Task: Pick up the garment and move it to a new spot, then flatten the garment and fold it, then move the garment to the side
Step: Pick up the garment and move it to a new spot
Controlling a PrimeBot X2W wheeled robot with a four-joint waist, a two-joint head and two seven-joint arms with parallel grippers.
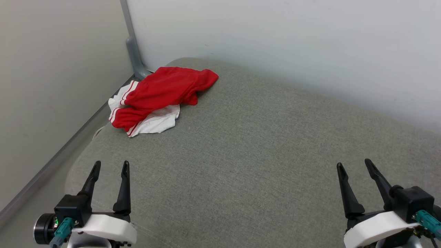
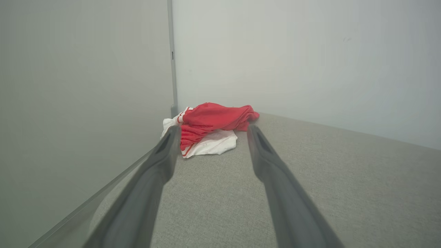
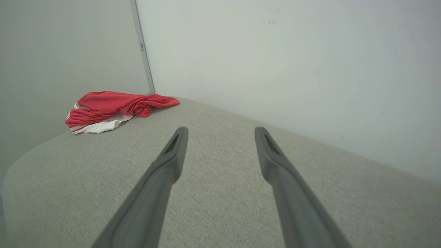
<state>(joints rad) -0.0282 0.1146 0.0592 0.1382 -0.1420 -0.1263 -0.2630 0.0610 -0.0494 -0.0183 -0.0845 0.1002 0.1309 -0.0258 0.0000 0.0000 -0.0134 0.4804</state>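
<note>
While the red jersey T-shirt (image 1: 162, 96) lies bunched in the far left corner of the grey fabric cushion (image 1: 241, 155), you are at the first step of the task: the pick-up is not yet begun.

Starting at the left, your left gripper (image 1: 112, 163) hovers over the cushion's near left edge. Its two dark fingers stand apart with nothing between them. In the left wrist view those fingers frame the shirt straight ahead, though the tips are well apart from the cloth.

The shirt sits close to the grey metal post (image 1: 132, 44) where the two walls meet. It is a red heap, with a white sleeve and its red striped trim spilling out on the near side. Its left part seems to reach the cushion's edge by the wall. No lettering shows.

Further right the cushion is open. At the near right your right gripper (image 1: 354, 162) hangs with its fingers spread wide and empty, well apart from the shirt.

I judge the left arm better placed. Reach forward, come down on the raised red fold, close on it and lift. Mind the wall just beside the shirt. Then carry the shirt to the open middle, where both arms can spread it.
</note>
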